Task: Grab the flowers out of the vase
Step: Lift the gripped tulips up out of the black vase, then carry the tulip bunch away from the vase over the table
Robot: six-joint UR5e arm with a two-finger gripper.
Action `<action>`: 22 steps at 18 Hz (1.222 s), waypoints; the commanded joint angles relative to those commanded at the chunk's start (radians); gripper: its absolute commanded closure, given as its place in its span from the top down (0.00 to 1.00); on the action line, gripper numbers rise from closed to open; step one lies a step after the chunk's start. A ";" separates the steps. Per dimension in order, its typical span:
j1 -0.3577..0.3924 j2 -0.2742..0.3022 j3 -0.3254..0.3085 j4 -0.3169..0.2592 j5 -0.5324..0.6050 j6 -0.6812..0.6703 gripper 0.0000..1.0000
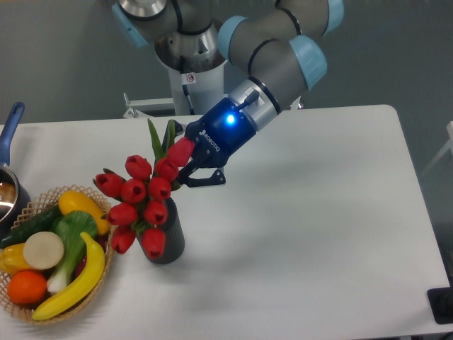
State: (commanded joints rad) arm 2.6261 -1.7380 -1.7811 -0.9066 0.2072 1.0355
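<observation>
White worktop (318, 212) with three containers. The dark vase (168, 239) stands upright near the left front and holds the flowers (141, 195), red buds leaning out to the left, green leaves rising behind. The gripper (190, 170) reaches in from the upper right among the topmost buds; whether its jaws grip anything cannot be told. Beside the vase, a basket (99, 280) holds fruit and vegetables. A blue-handled pot (8, 191) sits at the left edge.

Robotics lab test station. Evidence: grey-and-blue industrial robot arm (272, 49) on pedestal behind plain white rectangular table (318, 212); bare grey wall (56, 49); staged props only: round wicker basket of plastic-looking fruit and vegetables (49, 258), blue-handled metal pot (8, 177).
</observation>
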 joint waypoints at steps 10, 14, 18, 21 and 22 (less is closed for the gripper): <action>0.048 -0.011 0.126 0.000 -0.054 -0.057 0.18; 0.069 -0.015 0.137 0.000 -0.051 -0.057 0.14; 0.098 -0.034 0.175 0.006 -0.020 -0.035 0.13; 0.113 -0.043 0.204 0.009 0.172 0.033 0.13; 0.129 -0.038 0.212 0.011 0.261 0.060 0.12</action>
State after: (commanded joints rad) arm 2.7549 -1.7764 -1.5693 -0.8959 0.4685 1.0950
